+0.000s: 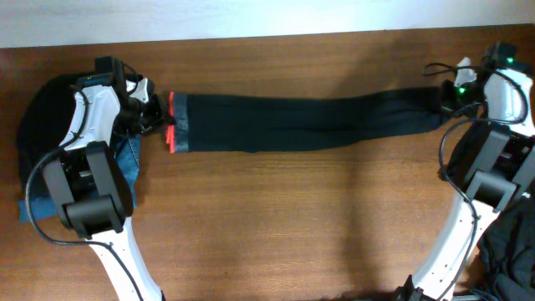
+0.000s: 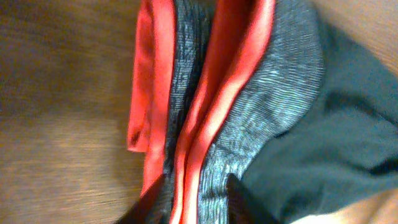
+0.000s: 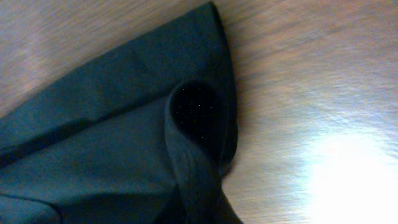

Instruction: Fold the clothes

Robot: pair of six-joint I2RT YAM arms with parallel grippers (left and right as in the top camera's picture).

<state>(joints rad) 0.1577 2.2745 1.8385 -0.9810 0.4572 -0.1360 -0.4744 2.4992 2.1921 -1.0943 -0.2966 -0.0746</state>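
Leggings [image 1: 309, 124] are the garment in hand, yet nearest the robot's bases other clothes wait. A crumpled black heap [image 1: 512, 251] lies by the right arm, and on the left a blue denim piece [image 1: 129, 163] sits beside a dark garment [image 1: 38, 117]. None of them looks folded.

Farther back on the wooden table [image 1: 292, 226], the leggings lie stretched straight between the 2 arms, the legs together in 1 long strip. I judge the straightening done, with 0 folds made.

The left gripper [image 1: 155, 113] sits at the waistband [image 2: 273, 93]. Its dark fingertips [image 2: 152, 202] stand slightly apart with fabric layers between them, and I cannot tell whether they pinch. The right gripper [image 1: 447, 96] is closed tight at the ankle end, where a ridge of cloth rising toward it suggests a grip.

The waistband is grey-speckled ribbed knit, doubled in wavy layers with a smooth coral-red edging [image 2: 239, 68]. The legs are thin, matte and limp, and 1 cuff [image 3: 196, 109] curls into a round tube.
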